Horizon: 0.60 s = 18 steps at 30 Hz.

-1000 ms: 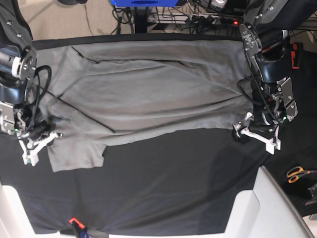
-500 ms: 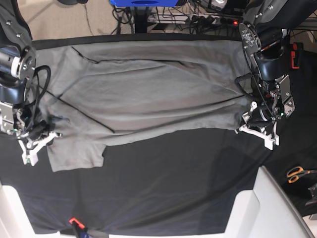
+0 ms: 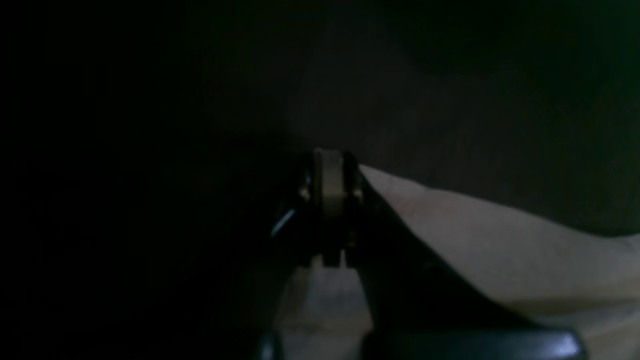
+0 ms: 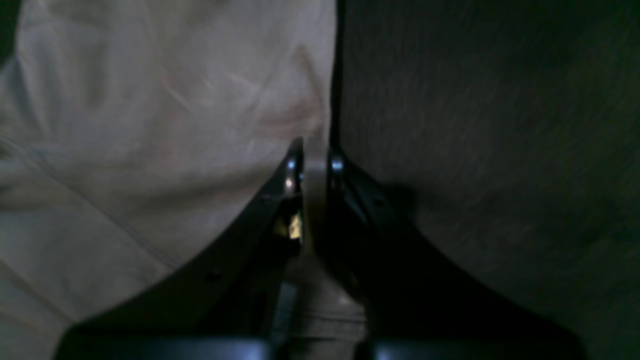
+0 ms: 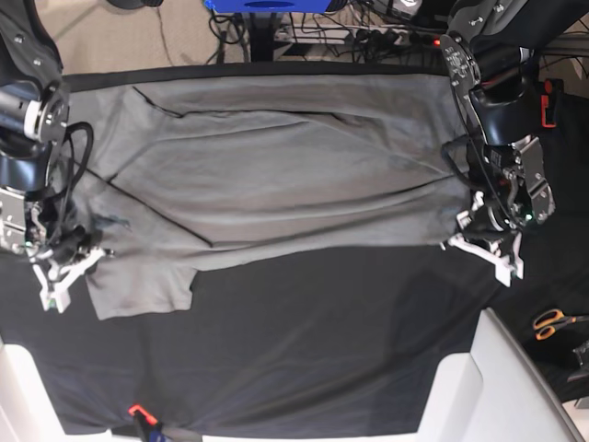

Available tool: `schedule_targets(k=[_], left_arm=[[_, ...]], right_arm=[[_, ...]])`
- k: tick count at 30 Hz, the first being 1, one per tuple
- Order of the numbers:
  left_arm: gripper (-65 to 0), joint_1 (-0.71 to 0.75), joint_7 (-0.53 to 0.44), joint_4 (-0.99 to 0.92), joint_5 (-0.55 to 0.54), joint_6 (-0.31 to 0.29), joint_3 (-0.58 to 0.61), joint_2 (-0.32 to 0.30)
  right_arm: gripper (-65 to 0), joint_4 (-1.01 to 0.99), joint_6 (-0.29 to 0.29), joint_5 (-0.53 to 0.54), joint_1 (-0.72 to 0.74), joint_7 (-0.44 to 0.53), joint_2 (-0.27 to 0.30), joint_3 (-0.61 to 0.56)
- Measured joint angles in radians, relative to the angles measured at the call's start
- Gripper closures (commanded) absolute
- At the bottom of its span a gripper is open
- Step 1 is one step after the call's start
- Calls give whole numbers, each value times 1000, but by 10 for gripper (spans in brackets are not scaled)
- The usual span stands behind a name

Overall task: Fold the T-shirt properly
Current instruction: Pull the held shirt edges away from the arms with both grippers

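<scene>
The T-shirt (image 5: 276,166) lies spread across the black cloth (image 5: 304,350) on the bench, between the two arms, with its near edge running from one gripper to the other. Relative to the first base frame, the main change is at the left gripper (image 5: 488,249): its fingers (image 3: 330,210), which stood apart at the garment's near corner, are now together, clamped on the edge of the T-shirt. The near edge beside that gripper also sits slightly lower in the base view than in the frame half a second earlier

The right gripper (image 5: 69,267) shows almost no change of position. Its fingers (image 4: 295,200) are together, clamped on the opposite edge of the T-shirt. Just beside it, the grey flap that extends toward the near side of the bench retains its earlier outline, as do the dark creases across the upper part of the garment

The orange-handled scissors (image 5: 550,322) remain in the same place, near the left gripper and apart from the T-shirt. The red-tipped tool (image 5: 145,419) at the near side is likewise unchanged
</scene>
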Motion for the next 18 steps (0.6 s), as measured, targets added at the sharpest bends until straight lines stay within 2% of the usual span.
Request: schedule_targets(k=[6,18], left_arm=[[0,2,19,80,-3,0,6,0],[0,-2,18,154,-10,0,7,3]], right_arm=[[0,76,0,-3,-3,-2,-23,-2],[0,80,0,-3,34,0,-23,-3]])
